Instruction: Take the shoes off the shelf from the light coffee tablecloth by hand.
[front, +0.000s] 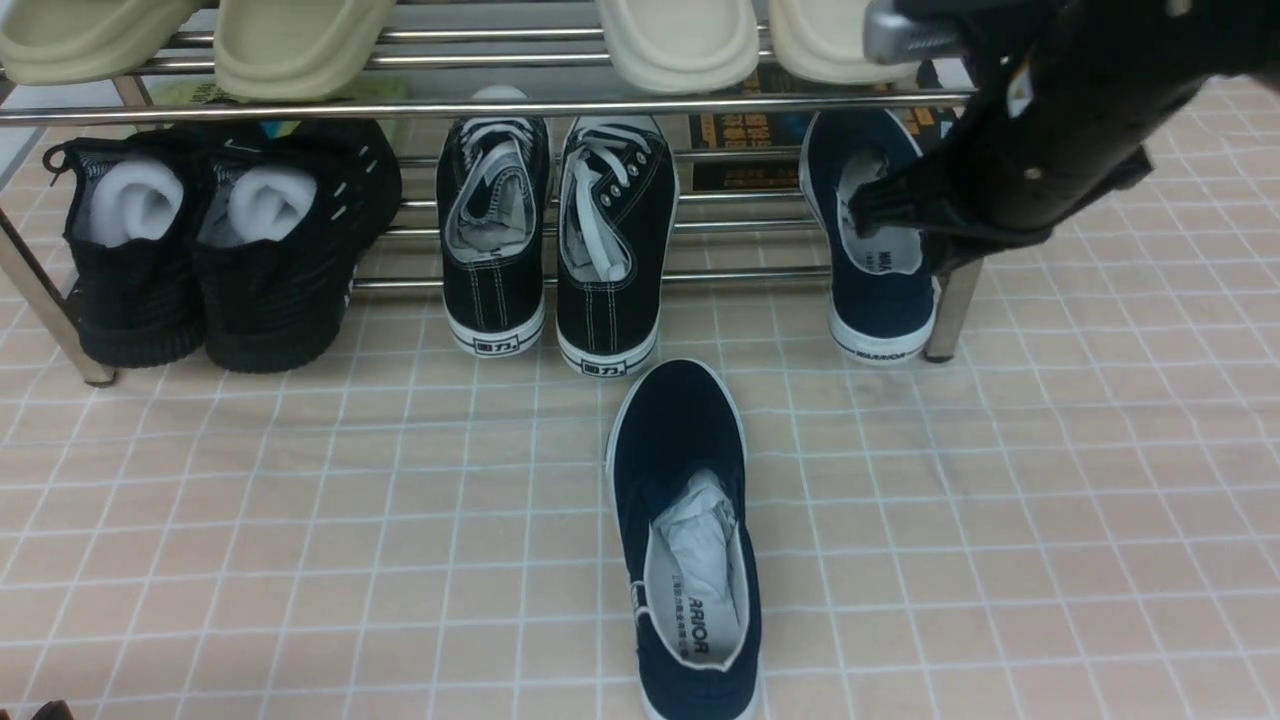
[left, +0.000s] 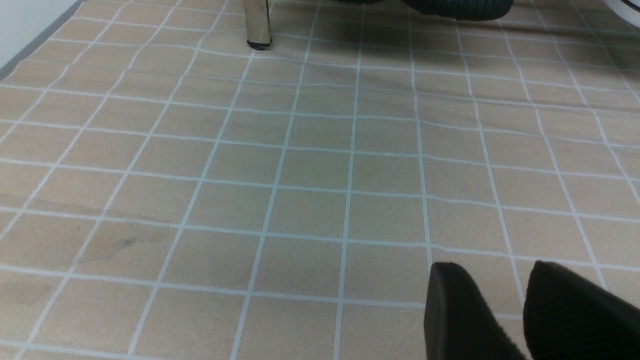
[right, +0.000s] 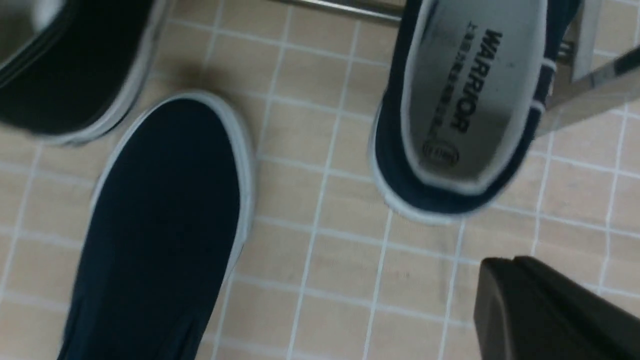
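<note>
Currently the right jaws are pressed together and pinch nothing. Their black fingers (right: 530, 310) hang in the air close to the heel end of the shelved navy shoe (front: 880, 290), not touching it. That shoe, its white insole printed "WARRIOR", lies at the right end of the shelf (front: 500, 108), toe up on the lower chrome bars and heel low at the front, just beside the right leg (front: 950, 310). Whether its heel touches the light coffee tablecloth (front: 300, 520) cannot be told. The second navy shoe (front: 685, 530) is off the shelf, flat on the cloth in front of it, toe pointing at the rack and crumpled paper in its opening. The left jaws stand slightly spread over bare cloth, holding nothing. Along the rest of the lower tier sit black lace-up sneakers (front: 555, 240) and black knit sneakers (front: 210, 250), with cream slippers (front: 300, 45) on the upper bars.
</note>
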